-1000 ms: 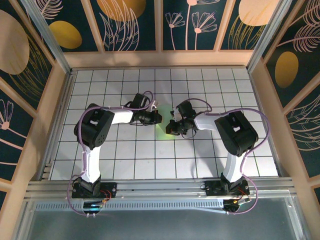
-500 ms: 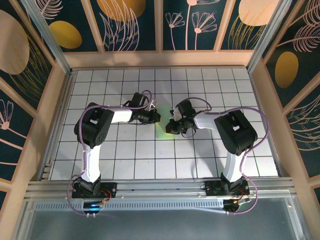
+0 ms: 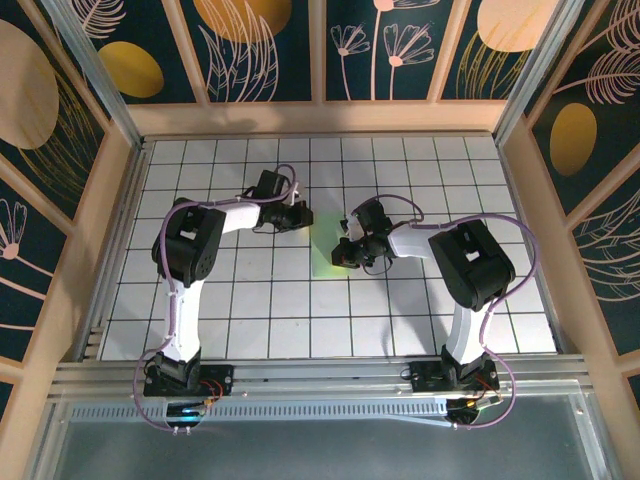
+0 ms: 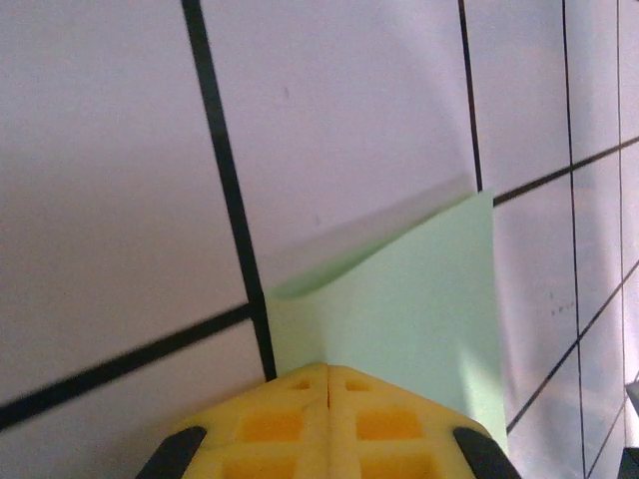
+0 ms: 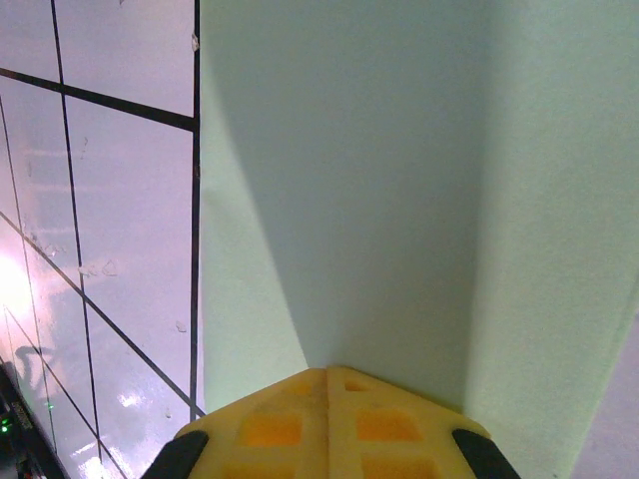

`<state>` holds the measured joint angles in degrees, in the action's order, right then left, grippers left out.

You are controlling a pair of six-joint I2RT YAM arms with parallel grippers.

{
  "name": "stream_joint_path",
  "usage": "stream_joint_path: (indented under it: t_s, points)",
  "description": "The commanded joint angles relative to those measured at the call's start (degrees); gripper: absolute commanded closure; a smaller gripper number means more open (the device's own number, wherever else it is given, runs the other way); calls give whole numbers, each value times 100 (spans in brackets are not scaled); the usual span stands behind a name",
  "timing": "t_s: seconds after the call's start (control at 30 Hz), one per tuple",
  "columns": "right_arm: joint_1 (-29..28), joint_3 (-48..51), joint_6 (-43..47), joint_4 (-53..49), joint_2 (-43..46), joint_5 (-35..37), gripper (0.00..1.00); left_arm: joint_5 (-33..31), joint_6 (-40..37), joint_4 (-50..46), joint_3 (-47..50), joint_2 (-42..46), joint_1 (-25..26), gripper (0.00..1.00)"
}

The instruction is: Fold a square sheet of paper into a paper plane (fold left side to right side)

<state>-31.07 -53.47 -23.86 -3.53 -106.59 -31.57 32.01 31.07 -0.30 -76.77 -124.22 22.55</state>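
The left arm [image 3: 195, 248] and right arm [image 3: 470, 262] bend inward, wrists low over the worktop's [image 3: 250, 320] middle. The paper [image 3: 323, 260] lies there, folded narrow. Left jaws are closed at its far end; right jaws, also closed, sit at its right edge.

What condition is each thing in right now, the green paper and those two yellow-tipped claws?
paper: lying on the grid table, a fold line showing, one edge lifted a little.
left gripper: shut, tips at the paper's edge.
right gripper: shut, tips over the paper.
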Motion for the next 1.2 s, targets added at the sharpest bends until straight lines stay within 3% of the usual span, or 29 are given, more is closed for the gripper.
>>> stream_joint_path:
  t_s: [0.0,0.6,0.9,1.17]
  points:
    - [167,356,153,-765,-452,1065,100,-507,-136,-176,-228,-290,-229,100]
    - [171,390,-94,-528,-360,807,100,-563,-190,-255,-672,-429,-285,99]
    - [137,443,-389,-164,-184,523,100,-529,-85,46,515,913,-223,100]
    - [119,391,-392,-176,-215,553,100,25,482,552,1559,1506,449,100]
